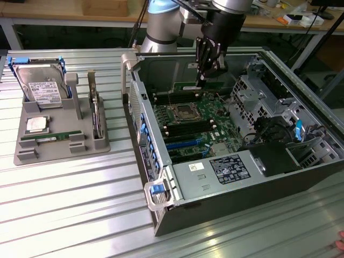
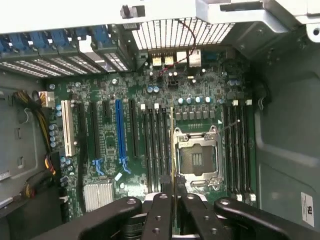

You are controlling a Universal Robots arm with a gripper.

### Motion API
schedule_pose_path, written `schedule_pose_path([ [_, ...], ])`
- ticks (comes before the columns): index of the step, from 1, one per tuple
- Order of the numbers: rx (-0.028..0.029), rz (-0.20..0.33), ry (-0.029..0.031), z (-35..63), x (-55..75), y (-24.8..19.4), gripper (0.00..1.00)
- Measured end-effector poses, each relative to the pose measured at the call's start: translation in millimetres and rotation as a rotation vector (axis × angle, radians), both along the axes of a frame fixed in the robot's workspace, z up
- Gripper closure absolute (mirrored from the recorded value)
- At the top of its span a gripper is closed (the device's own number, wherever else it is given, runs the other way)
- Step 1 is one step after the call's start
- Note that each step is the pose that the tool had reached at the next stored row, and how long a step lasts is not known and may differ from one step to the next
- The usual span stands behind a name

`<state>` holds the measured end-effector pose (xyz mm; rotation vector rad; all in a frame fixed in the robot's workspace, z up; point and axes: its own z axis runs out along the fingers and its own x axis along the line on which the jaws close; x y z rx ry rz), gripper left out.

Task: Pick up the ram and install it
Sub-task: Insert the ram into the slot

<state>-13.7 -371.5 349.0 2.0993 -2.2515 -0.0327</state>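
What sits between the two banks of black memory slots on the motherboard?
The empty processor socket lies between them, plain in the wrist view. The pincer holds the ram edge-on.

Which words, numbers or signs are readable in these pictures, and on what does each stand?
No text is readable.
The black sticker on the computer case: print too small.
The white sticker beside it: blurred.
The hard drive label: blurred.
The white label on the case's inner wall: blurred.
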Motion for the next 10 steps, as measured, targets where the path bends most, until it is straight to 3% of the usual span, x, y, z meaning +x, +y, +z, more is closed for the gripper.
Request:
schedule_pose_path([
  [1, -0.0002, 0.0, 0.0082, 0.1, 0.1, 0.0, 0.87],
  [2, -0.0003, 0.0, 0.0079, 0.1, 0.0, 0.0, 0.87],
  [3, -0.0011, 0.0, -0.0136, 0.1, 0.1, 0.0, 0.87],
  [4, -0.0012, 0.0, -0.0267, 0.0, 0.1, 0.0, 0.87],
  [5, -0.0011, 0.0, -0.0186, -0.1, 0.2, 0.1, 0.87],
  [6, -0.0017, 0.0, -0.0051, 0.1, 0.2, 0.1, 0.87],
  [7, -0.0018, 0.0, -0.0325, 0.0, 0.0, 0.0, 0.87],
  [8, -0.0017, 0.0, -0.0332, -0.1, 0.1, 0.1, 0.87],
  [9, -0.0018, 0.0, -0.0237, 0.0, 0.1, 0.1, 0.87],
  [10, -0.002, 0.0, -0.0221, 0.1, 0.1, 0.1, 0.87],
])
